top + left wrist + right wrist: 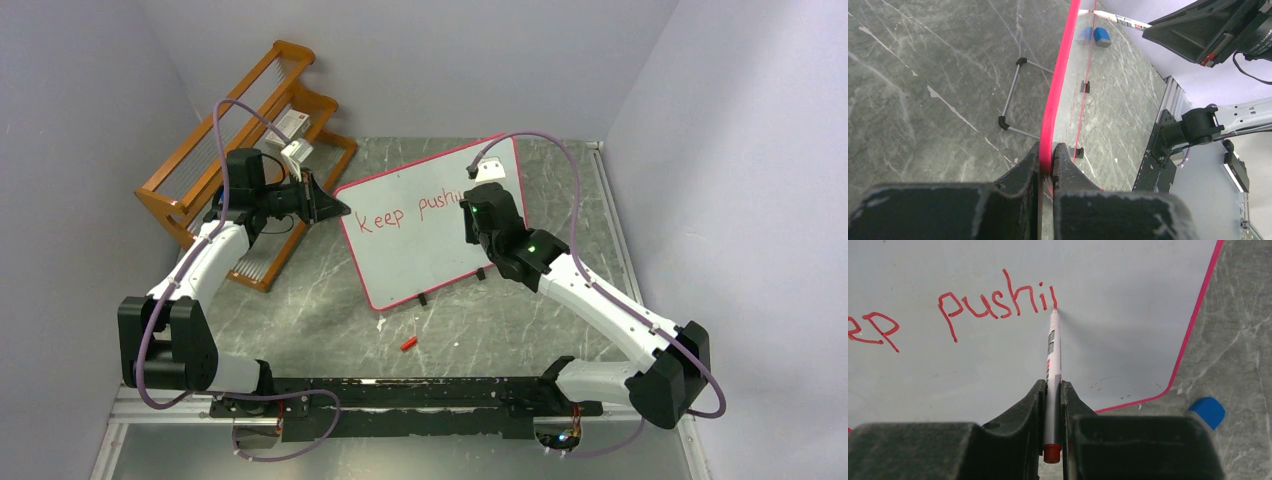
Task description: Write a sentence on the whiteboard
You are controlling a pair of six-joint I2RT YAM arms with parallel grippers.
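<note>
The whiteboard (430, 250) stands propped on its small feet in the middle of the surface (320, 300), between the two arms. The left hand (1047, 156) is pressed together on the board's pink frame at the left edge and steadies it. The right hand (1052, 390) pinches a marker (1053, 355) between its fingers, and the tip touches the board just after the last red stroke.

The sentence (993, 302) so far reads "Keep pushi", plus one short upright stroke that looks like the start of the "n". The writing step is therefore in hand, roughly halfway through the words, with "pushing" unfinished and "forward" not yet begun.

The next move probably calls for the hump of the "n": a small arc to the right with light, even pressure, so the board does not tip back against the left hand's hold. There is little room left before the right frame, so the last word likely needs a new line below.

A small red piece (408, 343), perhaps the cap, lies on the surface in front of the board
</note>
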